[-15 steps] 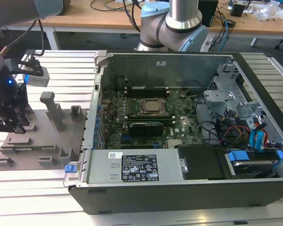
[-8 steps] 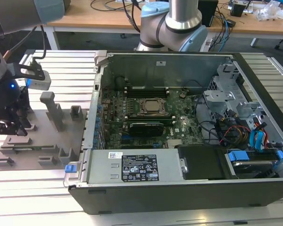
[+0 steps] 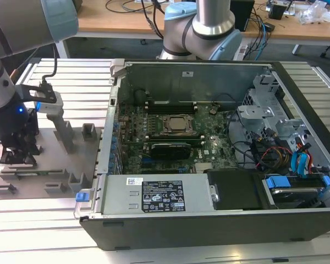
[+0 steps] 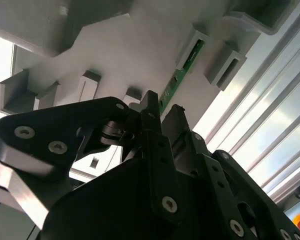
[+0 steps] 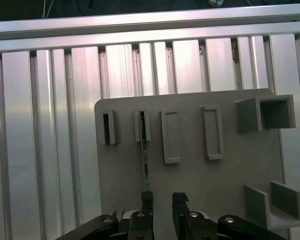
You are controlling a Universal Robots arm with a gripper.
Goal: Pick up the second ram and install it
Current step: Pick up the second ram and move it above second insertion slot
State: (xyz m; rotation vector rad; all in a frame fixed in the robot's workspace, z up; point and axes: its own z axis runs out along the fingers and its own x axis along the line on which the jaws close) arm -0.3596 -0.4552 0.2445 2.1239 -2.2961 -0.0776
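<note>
While pick-up is in hand, the released pincer [image 5: 163, 197] hangs over the second ram [image 5: 144, 160] in its fixture [image 3: 93, 159], nine o'clock of the computer case [image 3: 209, 203]; gripping likely needs it centred.

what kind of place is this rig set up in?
Probably a robotics lab bench: an open PC case on a slotted aluminium table, a grey fixture plate holding a ram beside it, and a wooden desk strewn with cables behind.
</note>
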